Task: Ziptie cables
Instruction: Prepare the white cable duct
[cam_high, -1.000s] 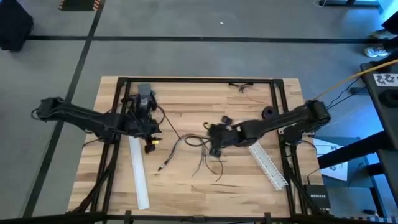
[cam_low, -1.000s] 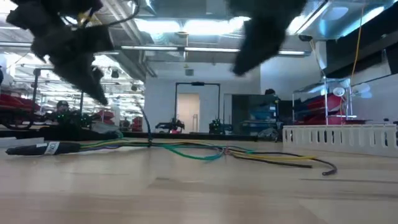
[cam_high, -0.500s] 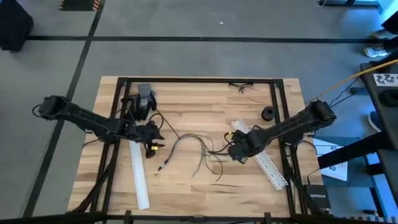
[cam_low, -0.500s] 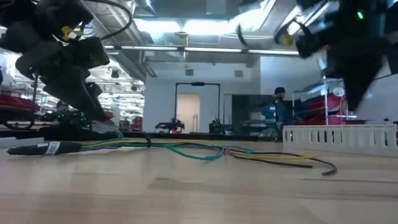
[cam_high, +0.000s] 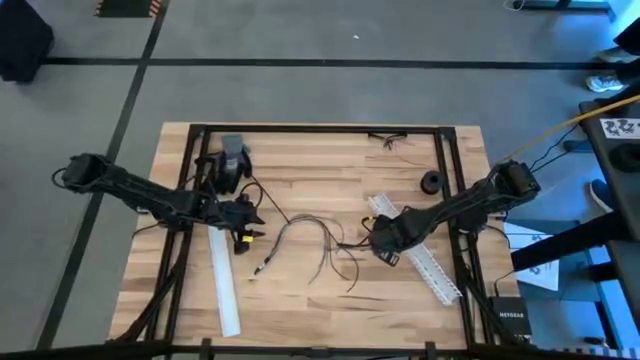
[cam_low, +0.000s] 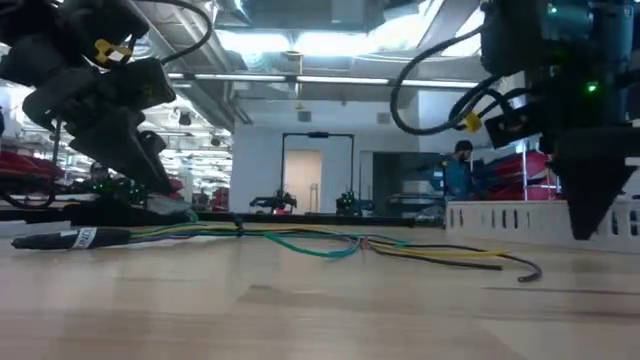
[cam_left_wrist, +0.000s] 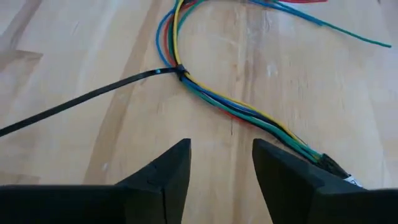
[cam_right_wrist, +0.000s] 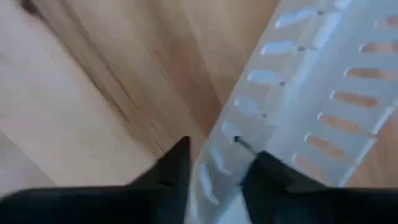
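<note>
left gripper (cam_left_wrist: 221, 155) apart | left wrist only: ziptie (cam_left_wrist: 87, 99) cinching cables (cam_left_wrist: 249, 112) | right gripper (cam_right_wrist: 214, 158) apart

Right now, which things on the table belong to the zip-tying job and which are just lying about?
Job: cables; ziptie already looped round them.
Lying about: two white strips; small black ring; grey-and-black device.

Smooth wooden table (cam_high: 330, 300); slotted white plastic strip (cam_right_wrist: 323, 93).

The only legible text is "NETGEAR" on a dark box (cam_high: 511, 318) at the high view's lower right.
</note>
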